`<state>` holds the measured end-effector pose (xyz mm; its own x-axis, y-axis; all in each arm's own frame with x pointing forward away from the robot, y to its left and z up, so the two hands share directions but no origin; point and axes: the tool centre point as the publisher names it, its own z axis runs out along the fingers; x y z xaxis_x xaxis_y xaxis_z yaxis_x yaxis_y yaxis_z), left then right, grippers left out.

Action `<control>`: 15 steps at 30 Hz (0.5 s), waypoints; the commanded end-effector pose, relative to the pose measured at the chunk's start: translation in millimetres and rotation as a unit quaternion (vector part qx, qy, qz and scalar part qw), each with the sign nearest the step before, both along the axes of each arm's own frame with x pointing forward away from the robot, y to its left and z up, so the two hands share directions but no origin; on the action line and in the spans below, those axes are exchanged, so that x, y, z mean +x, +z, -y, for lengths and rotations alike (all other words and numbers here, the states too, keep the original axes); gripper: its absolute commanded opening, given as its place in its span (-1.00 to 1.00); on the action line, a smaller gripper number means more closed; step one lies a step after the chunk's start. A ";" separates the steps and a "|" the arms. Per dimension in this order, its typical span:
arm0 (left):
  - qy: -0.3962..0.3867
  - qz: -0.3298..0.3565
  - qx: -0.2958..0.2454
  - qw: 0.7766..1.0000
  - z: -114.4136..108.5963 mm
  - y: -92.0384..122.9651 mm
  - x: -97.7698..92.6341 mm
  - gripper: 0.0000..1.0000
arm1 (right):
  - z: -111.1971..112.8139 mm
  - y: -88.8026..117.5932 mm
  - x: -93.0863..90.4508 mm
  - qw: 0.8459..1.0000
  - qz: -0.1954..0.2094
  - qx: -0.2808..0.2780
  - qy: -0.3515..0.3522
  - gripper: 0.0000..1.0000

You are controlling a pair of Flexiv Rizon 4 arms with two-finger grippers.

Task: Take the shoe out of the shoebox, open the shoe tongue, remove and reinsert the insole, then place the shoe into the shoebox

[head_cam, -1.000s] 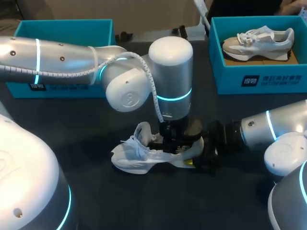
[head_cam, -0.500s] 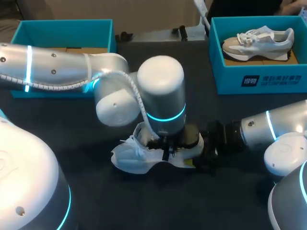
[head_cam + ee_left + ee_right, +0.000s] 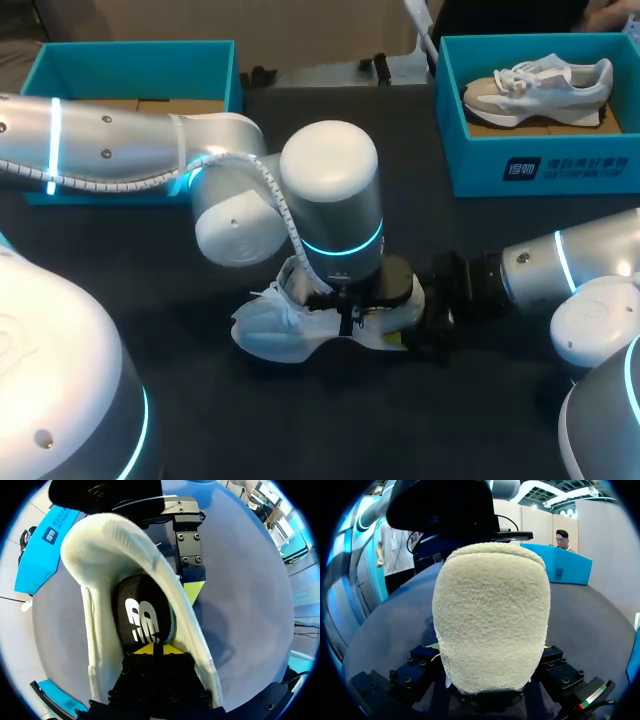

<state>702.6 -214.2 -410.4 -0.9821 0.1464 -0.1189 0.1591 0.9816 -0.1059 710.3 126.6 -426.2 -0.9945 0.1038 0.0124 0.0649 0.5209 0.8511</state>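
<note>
From above: my left arm (image 3: pixel 120 150) has tilted over the past second, keeping the left gripper (image 3: pixel 348 318) in the mouth of the white shoe (image 3: pixel 275 325). The shoe lies on its sole in the middle of the dark desk (image 3: pixel 250 420), toe to my left and well away from the open blue shoebox (image 3: pixel 130 62) at the far left. The right gripper (image 3: pixel 408 318) meets the shoe at its heel and has not shifted.

From the left wrist: my yellow tips sit close together, deep inside the shoe, at the near end of the black insole (image 3: pixel 142 617). They appear pinched on its edge, though the contact itself is hard to see. The insole lies mostly within the shoe, a strip of its teal edge showing along one side. One yellow tip of the other gripper presses the shoe's outer wall near the heel.

From the right wrist: the fleecy heel fills the space between my widely spread fingers, which clamp it from both sides.

The left gripper's position suggests the insole step is under way; boxing the shoe remains to be done.
</note>
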 end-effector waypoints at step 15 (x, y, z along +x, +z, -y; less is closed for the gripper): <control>0.004 -0.021 -0.011 1.000 -12.3 24.2 11.5 -1.00 | -4.8 -4.5 -0.2 1.000 -0.001 -0.004 -0.001 -1.00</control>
<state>710.2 -208.8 -393.7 -0.9869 0.1356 -0.0874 0.1463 0.9807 -0.1299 710.3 126.6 -425.8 -0.9945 0.1038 0.0126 0.0652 0.5209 0.8511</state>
